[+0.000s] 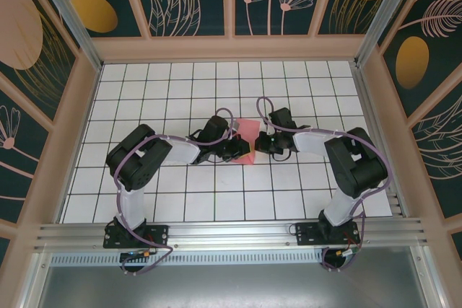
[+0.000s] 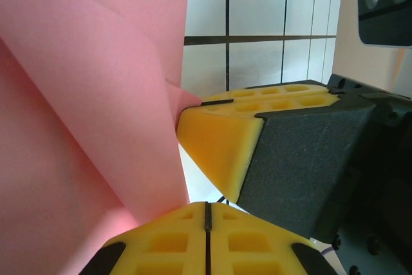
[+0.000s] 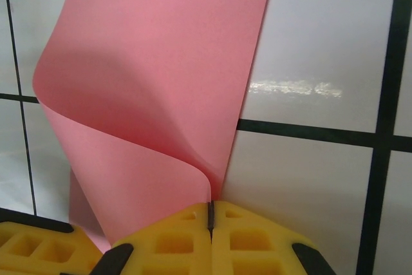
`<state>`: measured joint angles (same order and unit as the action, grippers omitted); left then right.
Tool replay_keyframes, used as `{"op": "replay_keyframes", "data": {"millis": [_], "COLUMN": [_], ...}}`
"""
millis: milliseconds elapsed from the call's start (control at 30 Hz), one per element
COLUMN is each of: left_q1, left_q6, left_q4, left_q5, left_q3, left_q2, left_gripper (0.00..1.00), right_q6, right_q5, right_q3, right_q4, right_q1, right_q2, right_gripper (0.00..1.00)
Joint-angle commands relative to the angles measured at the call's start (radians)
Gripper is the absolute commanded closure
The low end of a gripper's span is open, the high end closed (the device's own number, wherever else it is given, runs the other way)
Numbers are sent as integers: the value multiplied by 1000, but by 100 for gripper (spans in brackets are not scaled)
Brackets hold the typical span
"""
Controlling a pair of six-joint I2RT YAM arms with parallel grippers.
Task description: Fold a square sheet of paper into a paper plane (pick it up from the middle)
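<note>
The square sheet of paper [image 1: 247, 128], plain pink, stands curled up off the grid table between the two arms. In the right wrist view the sheet [image 3: 154, 82] bends over and its fold runs into the seam of my right gripper [image 3: 209, 205], which is shut on it. My left gripper [image 2: 206, 207] is shut, with no pink in its seam; the sheet [image 2: 84, 94] drops behind its left finger. The right gripper's yellow finger [image 2: 219, 140] touches the paper just above. From above, the left gripper [image 1: 245, 151] and the right gripper [image 1: 258, 142] meet tip to tip. The paper plane is not yet made.
The white grid table [image 1: 180, 91] is fenced by wooden walls [image 1: 231, 48] at the back and sides. A metal rail [image 1: 231, 234] with both arm bases runs along the near edge. The left arm's elbow [image 1: 133, 153] and the right arm's elbow [image 1: 354, 156] rise over the table.
</note>
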<state>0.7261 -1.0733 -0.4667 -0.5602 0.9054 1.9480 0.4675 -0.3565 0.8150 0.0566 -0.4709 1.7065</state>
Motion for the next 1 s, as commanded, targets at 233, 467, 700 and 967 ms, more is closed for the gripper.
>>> {"op": "replay_keyframes", "data": {"millis": [233, 467, 700, 967], "left_q1": [5, 5, 4, 5], "left_q6": [32, 31, 33, 33], "left_q4": [15, 23, 32, 46], "left_q5": [24, 25, 31, 41], "left_q3": [28, 34, 36, 35], "left_q2": [27, 43, 49, 48], "left_gripper": [91, 92, 92, 92], "right_q6": [-32, -36, -45, -47], "right_q5": [2, 1, -7, -7], "right_q3": [42, 47, 53, 56], "right_q4": [-1, -6, -19, -29], "right_q1": [8, 8, 8, 9], "right_q2": [33, 37, 39, 37], "right_gripper": [99, 99, 99, 99]}}
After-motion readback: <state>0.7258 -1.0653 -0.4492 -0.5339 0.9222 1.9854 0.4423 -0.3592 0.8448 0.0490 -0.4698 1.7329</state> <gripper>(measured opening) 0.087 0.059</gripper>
